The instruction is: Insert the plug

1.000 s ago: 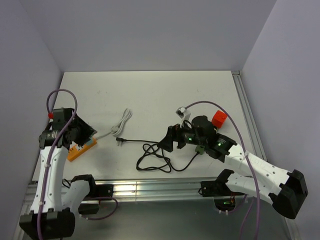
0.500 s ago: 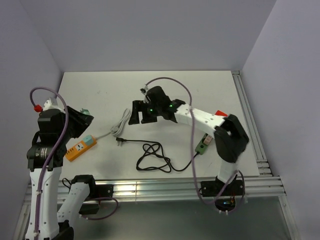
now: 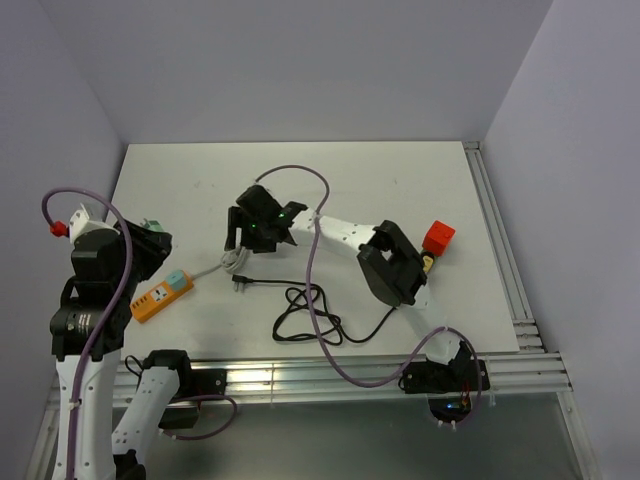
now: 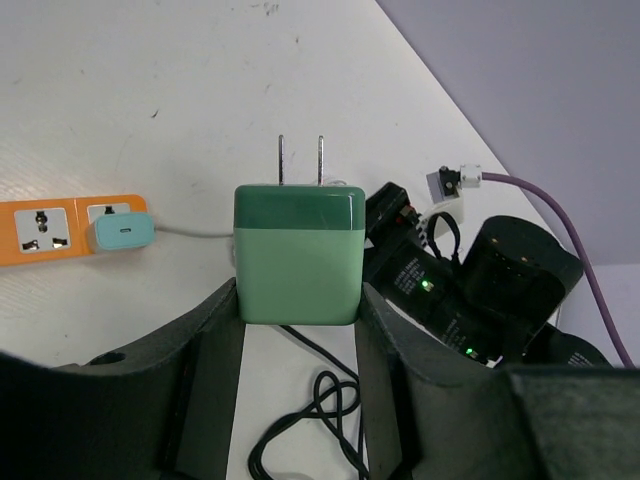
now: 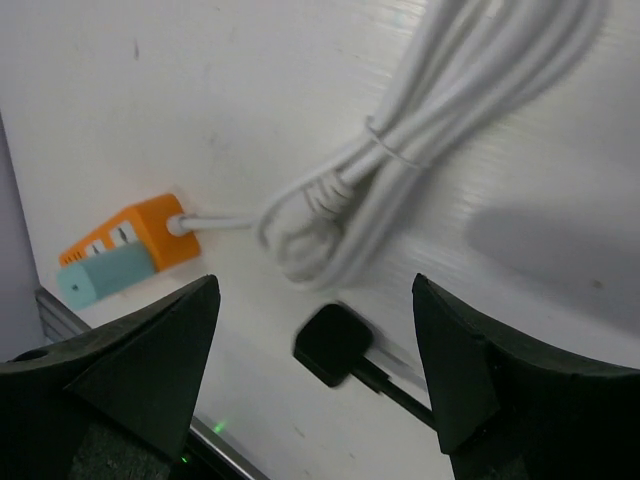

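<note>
My left gripper (image 3: 150, 238) is shut on a green plug adapter (image 4: 298, 250), its two metal prongs pointing away from the wrist camera. It hangs above and behind the orange power strip (image 3: 163, 295), apart from it. The strip (image 4: 45, 228) has a teal plug (image 4: 120, 232) in one socket and free sockets beside it. My right gripper (image 3: 250, 230) is open and empty (image 5: 320, 350), low over the white cable bundle (image 5: 400, 170), with a black plug (image 5: 333, 343) between its fingers' line of view.
The black plug (image 3: 241, 281) trails a looped black cable (image 3: 310, 318) at the table's front middle. The strip's white cord bundle (image 3: 240, 258) lies under the right gripper. A red block (image 3: 437, 237) sits at the right. The right arm's links stretch across the table's middle.
The right arm has swung from the right side leftward across the table to the white cable bundle. The left gripper has risen from the strip with the green adapter.
</note>
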{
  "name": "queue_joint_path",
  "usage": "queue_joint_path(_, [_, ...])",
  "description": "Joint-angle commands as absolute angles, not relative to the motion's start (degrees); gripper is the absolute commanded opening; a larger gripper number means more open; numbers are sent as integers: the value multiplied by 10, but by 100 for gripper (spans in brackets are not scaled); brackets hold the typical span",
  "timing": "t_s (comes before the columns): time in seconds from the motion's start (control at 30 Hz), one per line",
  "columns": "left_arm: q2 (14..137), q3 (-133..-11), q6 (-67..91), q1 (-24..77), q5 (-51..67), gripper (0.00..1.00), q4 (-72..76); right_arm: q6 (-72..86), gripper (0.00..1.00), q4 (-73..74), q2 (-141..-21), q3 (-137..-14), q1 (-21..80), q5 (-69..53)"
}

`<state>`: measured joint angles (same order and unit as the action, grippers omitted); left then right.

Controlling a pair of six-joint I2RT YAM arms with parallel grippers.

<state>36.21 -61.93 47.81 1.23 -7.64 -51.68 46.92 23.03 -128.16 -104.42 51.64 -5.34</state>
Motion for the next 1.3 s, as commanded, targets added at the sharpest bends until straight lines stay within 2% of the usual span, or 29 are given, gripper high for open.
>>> queue_joint_path(0.0, [356, -613, 455, 14, -93, 0, -488, 515, 84, 259, -1328, -1118, 537, 14])
queue_joint_path(0.13, [354, -606, 446, 14, -84, 0, -477, 559, 82, 324, -1368, -1195, 553, 85])
queue_joint_path(0.23, [352, -606, 438, 14, -82, 0, -475, 575, 81, 346, -1371, -1194, 560, 125])
queue_joint_path(0.37, [350, -604, 429, 14, -83, 0, -470, 580, 77, 344, -1369, -1186, 561, 151])
queue_joint_path(0.43, [347, -597, 427, 14, -80, 0, -466, 569, 69, 358, -1389, -1221, 562, 155])
queue_joint_path(0.6, [345, -590, 429, 14, -63, 0, -462, 559, 67, 355, -1426, -1251, 561, 136])
queue_joint_path(0.67, [346, -591, 428, 14, -63, 0, -462, 557, 61, 351, -1439, -1259, 561, 132])
queue_joint_path(0.77, [348, -595, 424, 14, -62, 0, -463, 557, 48, 355, -1445, -1268, 558, 135])
queue_joint_path(0.8, [348, -594, 424, 14, -62, 0, -463, 561, 36, 351, -1441, -1263, 555, 138])
queue_joint_path(0.87, [350, -592, 423, 14, -62, 0, -462, 570, 25, 323, -1415, -1220, 545, 151])
queue_joint_path(0.9, [353, -589, 423, 14, -60, 0, -462, 573, 13, 313, -1405, -1203, 540, 154])
queue_joint_path(0.97, [357, -585, 426, 14, -50, 0, -459, 588, 0, 302, -1379, -1155, 526, 166])
queue_joint_path(1.13, [375, -568, 427, 14, -5, 0, -429, 598, 0, 254, -1308, -1022, 465, 195])
queue_joint_path(1.27, [399, -551, 418, 14, 68, 0, -393, 575, 0, 219, -1265, -966, 425, 199])
